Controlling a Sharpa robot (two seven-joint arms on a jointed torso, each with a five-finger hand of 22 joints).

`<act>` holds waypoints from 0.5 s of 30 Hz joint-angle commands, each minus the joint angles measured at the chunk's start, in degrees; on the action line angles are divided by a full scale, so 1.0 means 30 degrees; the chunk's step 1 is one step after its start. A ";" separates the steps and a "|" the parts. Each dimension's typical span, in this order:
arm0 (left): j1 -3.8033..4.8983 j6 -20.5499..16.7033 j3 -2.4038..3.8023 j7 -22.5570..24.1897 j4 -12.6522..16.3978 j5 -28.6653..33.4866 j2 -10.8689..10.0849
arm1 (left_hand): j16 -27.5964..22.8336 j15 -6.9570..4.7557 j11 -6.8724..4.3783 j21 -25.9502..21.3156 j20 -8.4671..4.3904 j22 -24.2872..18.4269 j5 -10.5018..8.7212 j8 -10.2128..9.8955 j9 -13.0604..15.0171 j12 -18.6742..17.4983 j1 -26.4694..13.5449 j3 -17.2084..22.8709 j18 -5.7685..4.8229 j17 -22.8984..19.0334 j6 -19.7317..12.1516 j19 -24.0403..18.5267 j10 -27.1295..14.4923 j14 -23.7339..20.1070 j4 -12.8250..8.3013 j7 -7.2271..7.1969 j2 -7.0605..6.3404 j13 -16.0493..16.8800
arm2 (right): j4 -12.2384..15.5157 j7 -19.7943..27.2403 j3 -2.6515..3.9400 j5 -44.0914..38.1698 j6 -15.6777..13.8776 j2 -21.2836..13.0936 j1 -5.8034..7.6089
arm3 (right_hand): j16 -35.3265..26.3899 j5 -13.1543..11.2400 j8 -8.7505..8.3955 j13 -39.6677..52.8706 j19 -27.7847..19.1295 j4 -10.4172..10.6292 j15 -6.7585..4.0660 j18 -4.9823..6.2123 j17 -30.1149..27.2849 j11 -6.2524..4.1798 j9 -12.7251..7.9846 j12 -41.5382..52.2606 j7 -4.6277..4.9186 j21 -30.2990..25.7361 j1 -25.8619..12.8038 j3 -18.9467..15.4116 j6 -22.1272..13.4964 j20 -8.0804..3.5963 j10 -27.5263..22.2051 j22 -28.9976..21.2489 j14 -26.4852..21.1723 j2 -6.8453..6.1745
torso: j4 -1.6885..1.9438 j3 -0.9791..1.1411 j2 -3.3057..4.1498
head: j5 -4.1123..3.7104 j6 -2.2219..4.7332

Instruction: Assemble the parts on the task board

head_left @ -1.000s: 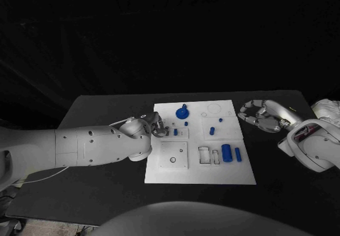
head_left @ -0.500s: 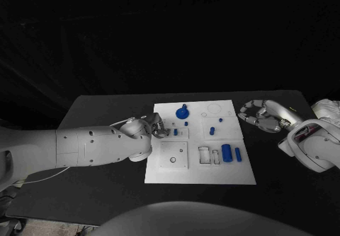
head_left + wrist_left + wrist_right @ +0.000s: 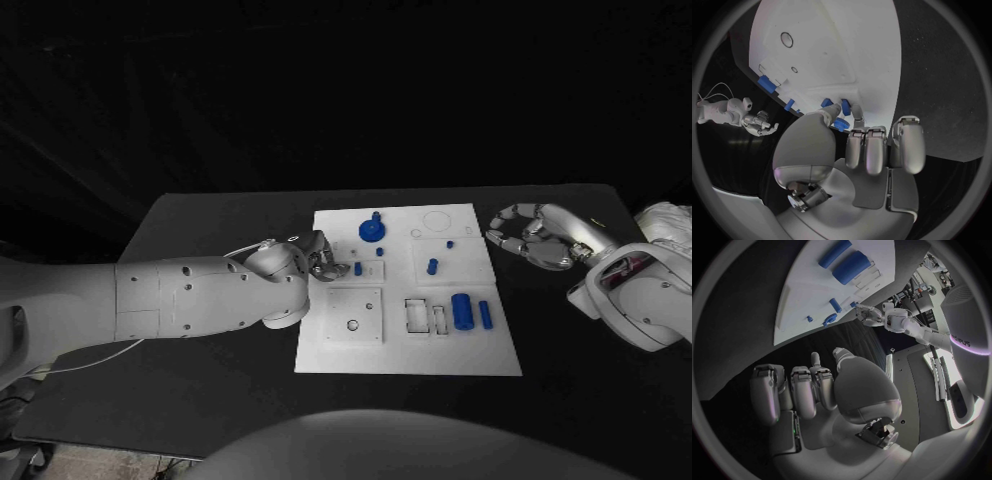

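1. We see the left hand [image 3: 320, 259] at the left edge of the task board [image 3: 375, 345], its fingers curled inward over the board's surface.
2. In the left wrist view the left hand's fingers [image 3: 870, 150] lie close together, and the thumb [image 3: 820, 127] reaches toward a small blue peg [image 3: 846, 106] that stands just past the fingertips; we cannot tell whether the peg is pinched or only touched.
3. From the head view the same small blue peg [image 3: 358, 268] stands on the board right beside that hand's fingertips.
4. Beyond those fingers, toward the board's far edge, sits a round blue knob [image 3: 372, 230].
5. The right hand [image 3: 535, 236] hovers off the board's right edge, over the black table [image 3: 216, 220], well apart from any part.
6. In the right wrist view its fingers [image 3: 795, 390] are curled in side by side with the thumb [image 3: 857, 385] alongside, and we see nothing between them.
7. A large blue cylinder [image 3: 462, 310] and a slimmer blue bar [image 3: 485, 314] lie on the board's near-right area, nearer the right hand's fingers than the left's.
8. Another blue peg [image 3: 431, 266] stands mid-board, between the two hands.
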 commanded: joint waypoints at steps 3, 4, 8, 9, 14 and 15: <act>-0.0010 0.0218 0.0006 0.0040 0.0091 0.0172 -0.0034 | 0.0047 0.0058 0.0191 -0.0078 0.0087 0.4100 -0.0133 -0.0070 -0.0130 -0.0068 -0.0472 -0.0827 -0.0209 0.5020 -0.0234 0.0444 0.1988 0.2013 0.0007 0.0201 0.0026 0.5029 | 0.0013 0.0101 0.0000 -0.0151 0.0045 -0.0002 -0.0012 | 0.0066 0.0095 0.0129 0.5031 0.0157 -0.0096 0.0170 0.0365 0.5021 0.0153 0.0016 0.0074 -0.0045 -0.0051 0.0171 -0.0005 -0.0128 0.0180 0.1984 0.4174 0.2027 0.0048 | 0.0002 0.0004 -0.0003 | 0.0016 0.0000; -0.0010 0.0221 0.0006 0.0051 0.0100 0.0197 -0.0043 | 0.0047 0.0066 0.0201 -0.0079 0.0093 0.4100 -0.0124 -0.0101 -0.0154 -0.0068 -0.0517 -0.0928 -0.0209 0.5020 -0.0281 0.0445 0.1988 0.2013 0.0006 0.0214 0.0036 0.5029 | 0.0013 0.0099 0.0000 -0.0151 0.0046 -0.0004 -0.0012 | 0.0066 0.0095 0.0129 0.5031 0.0157 -0.0096 0.0170 0.0365 0.5021 0.0153 0.0016 0.0074 -0.0045 -0.0051 0.0171 -0.0005 -0.0128 0.0180 0.1984 0.4174 0.2027 0.0048 | 0.0002 0.0006 -0.0004 | 0.0015 0.0000; -0.0010 0.0260 0.0007 0.0096 0.0149 0.0351 -0.0092 | 0.0047 0.0123 0.0275 -0.0102 0.0141 0.4094 -0.0026 -0.0370 -0.0377 -0.0068 -0.0694 -0.1569 -0.0206 0.5020 -0.0543 0.0435 0.1988 0.2013 0.0002 0.0297 0.0124 0.5029 | 0.0011 0.0082 0.0000 -0.0151 0.0062 -0.0009 -0.0012 | 0.0066 0.0120 0.0151 0.5031 0.0142 -0.0114 0.0171 0.0370 0.5021 0.0153 0.0027 0.0074 -0.0044 -0.0068 0.0207 0.0000 -0.0149 0.0180 0.1984 0.4167 0.2027 0.0041 | -0.0003 0.0002 -0.0001 | 0.0018 0.0000; -0.0010 0.0277 0.0007 0.0106 0.0162 0.0408 -0.0104 | 0.0047 0.0137 0.0290 -0.0106 0.0150 0.4093 0.0022 -0.0430 -0.0429 -0.0068 -0.0721 -0.1695 -0.0205 0.5020 -0.0584 0.0434 0.1988 0.2013 0.0003 0.0315 0.0152 0.5029 | 0.0010 0.0074 0.0000 -0.0151 0.0070 -0.0009 -0.0012 | 0.0066 0.0120 0.0151 0.5031 0.0142 -0.0114 0.0171 0.0370 0.5021 0.0153 0.0027 0.0074 -0.0044 -0.0068 0.0207 0.0000 -0.0149 0.0180 0.1984 0.4167 0.2027 0.0041 | 0.0000 0.0000 0.0001 | 0.0025 0.0000; -0.0010 0.0531 0.0021 0.0118 0.0238 0.0692 -0.0153 | 0.0047 0.0196 0.0355 -0.0062 0.0203 0.4110 0.0422 -0.0778 -0.0741 -0.0068 -0.0381 -0.2278 -0.0215 0.5020 -0.0774 0.0469 0.1988 0.2013 -0.0027 0.0395 0.0173 0.5029 | 0.0011 0.0051 0.0000 -0.0151 0.0100 -0.0008 -0.0012 | 0.0066 0.0120 0.0151 0.5031 0.0142 -0.0114 0.0171 0.0370 0.5021 0.0153 0.0027 0.0074 -0.0044 -0.0068 0.0207 0.0000 -0.0149 0.0180 0.1984 0.4167 0.2027 0.0041 | 0.0000 -0.0007 0.0011 | 0.0022 0.0000; -0.0010 0.0603 0.0026 0.0117 0.0249 0.0732 -0.0157 | 0.0047 0.0198 0.0365 -0.0048 0.0216 0.4114 0.0457 -0.0862 -0.0810 -0.0068 -0.0207 -0.2401 -0.0218 0.5020 -0.0838 0.0481 0.1988 0.2013 -0.0029 0.0415 0.0107 0.5029 | 0.0011 0.0051 0.0000 -0.0151 0.0100 -0.0007 -0.0012 | 0.0066 0.0120 0.0151 0.5031 0.0142 -0.0114 0.0171 0.0370 0.5021 0.0153 0.0027 0.0074 -0.0044 -0.0068 0.0207 0.0000 -0.0149 0.0180 0.1984 0.4167 0.2027 0.0041 | -0.0001 -0.0007 0.0011 | 0.0035 0.0000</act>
